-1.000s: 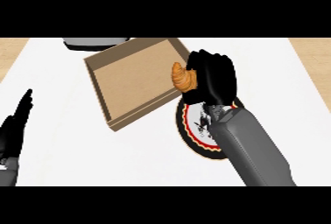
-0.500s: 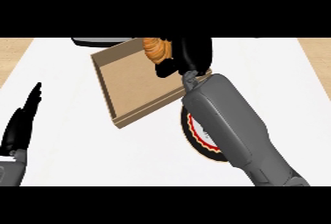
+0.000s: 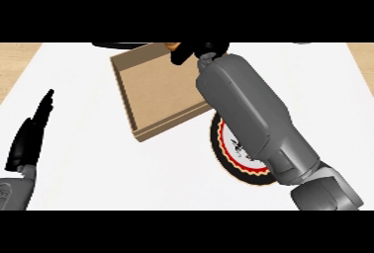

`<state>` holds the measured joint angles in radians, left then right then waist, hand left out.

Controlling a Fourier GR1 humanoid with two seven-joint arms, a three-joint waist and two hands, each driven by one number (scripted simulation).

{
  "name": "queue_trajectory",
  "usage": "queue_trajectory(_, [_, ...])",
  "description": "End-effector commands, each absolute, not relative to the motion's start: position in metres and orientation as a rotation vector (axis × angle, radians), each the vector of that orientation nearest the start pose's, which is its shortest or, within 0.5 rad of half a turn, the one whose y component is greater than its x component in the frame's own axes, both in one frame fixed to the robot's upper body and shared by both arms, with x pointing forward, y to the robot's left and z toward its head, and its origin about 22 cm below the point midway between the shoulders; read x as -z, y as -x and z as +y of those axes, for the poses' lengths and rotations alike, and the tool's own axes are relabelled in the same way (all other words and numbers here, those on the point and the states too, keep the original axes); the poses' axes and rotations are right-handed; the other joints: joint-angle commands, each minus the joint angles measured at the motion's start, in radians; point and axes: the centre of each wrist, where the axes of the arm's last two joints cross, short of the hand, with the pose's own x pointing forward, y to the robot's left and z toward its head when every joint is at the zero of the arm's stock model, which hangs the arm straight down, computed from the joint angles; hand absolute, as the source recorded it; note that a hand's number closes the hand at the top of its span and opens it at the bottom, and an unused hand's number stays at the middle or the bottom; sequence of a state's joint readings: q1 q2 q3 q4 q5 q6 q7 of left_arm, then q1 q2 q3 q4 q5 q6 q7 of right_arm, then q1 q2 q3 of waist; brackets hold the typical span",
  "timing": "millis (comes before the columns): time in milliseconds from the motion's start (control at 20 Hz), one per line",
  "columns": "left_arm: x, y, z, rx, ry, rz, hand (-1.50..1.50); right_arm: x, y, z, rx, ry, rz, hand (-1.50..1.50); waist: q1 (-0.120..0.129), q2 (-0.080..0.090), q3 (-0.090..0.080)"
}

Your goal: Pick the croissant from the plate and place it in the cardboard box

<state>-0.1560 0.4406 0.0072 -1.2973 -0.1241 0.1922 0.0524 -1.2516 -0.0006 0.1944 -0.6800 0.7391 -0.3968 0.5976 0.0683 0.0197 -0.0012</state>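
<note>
The shallow cardboard box (image 3: 157, 86) lies tilted on the white counter, open side up. My right hand (image 3: 199, 50) reaches over the box's far end, at the top of the view, with fingers curled round the croissant (image 3: 174, 46); only an orange sliver of it shows. My right forearm crosses the box's right corner and hides much of the plate (image 3: 232, 157), which has a red and black rim and sits near the box's right side. My left hand (image 3: 30, 133) rests open at the left edge, fingers straight and pointing up.
A dark object (image 3: 116, 45) pokes in at the top, just behind the box's far left corner. The white counter top (image 3: 95, 173) gives way to wood (image 3: 16, 57) at the far left and far right.
My right hand has carried the croissant from over the box's right rim farther away, to the box's far end. The left hand has shifted slightly right.
</note>
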Motion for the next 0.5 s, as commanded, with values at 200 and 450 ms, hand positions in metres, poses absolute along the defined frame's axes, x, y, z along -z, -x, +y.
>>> queue_trajectory(200, [-0.04, -0.293, 0.335, 0.283, -0.596, -1.437, 0.0, -0.169, -0.447, -0.031, -0.543, 0.938, -1.494, 1.5, 0.038, 0.014, 0.0])
queue_trajectory(450, [-0.03, -0.288, 0.326, 0.315, -0.573, -1.459, 0.0, -0.146, -0.451, -0.044, -0.444, 0.913, -1.374, -1.5, 0.076, 0.024, 0.0])
